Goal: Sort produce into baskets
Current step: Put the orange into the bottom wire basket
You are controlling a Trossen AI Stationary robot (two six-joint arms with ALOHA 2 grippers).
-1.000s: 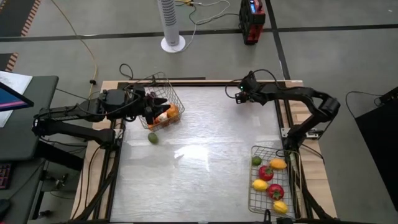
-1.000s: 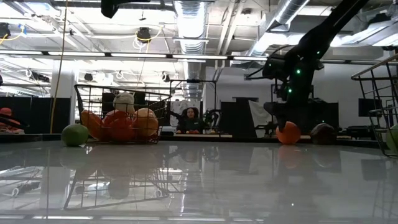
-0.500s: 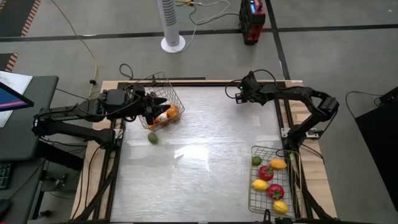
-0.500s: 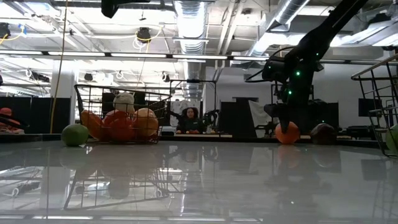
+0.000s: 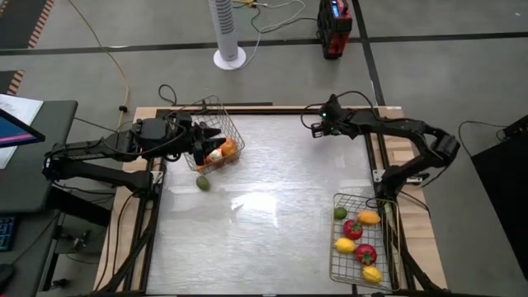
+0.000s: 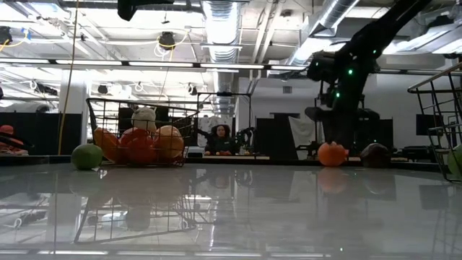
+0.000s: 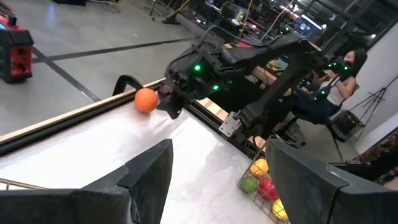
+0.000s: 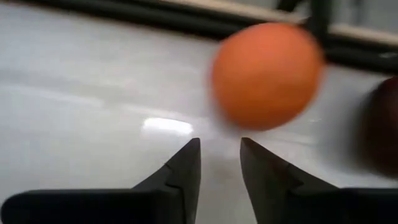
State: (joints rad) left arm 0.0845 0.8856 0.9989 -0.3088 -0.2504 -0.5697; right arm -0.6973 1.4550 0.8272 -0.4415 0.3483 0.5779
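Right end effector narrow, empty, orange just ahead of its tips.
Orange looks light, smooth, round, likely rolls on slick table; grip across widest middle.

Beyond the far edge of the pale, glossy table, on the grey floor, stands a white tower fan on a round base, and to its right a red and black box-like device, with a yellow cable and a white cable trailing over the floor near them. At the left edge of the high view a dark desk carries a laptop and white papers. In the low view a seated person shows in the room behind the table, under ceiling ducts and strip lights, and the left wrist view shows a person seated beyond the table's far side, beside a black tripod.
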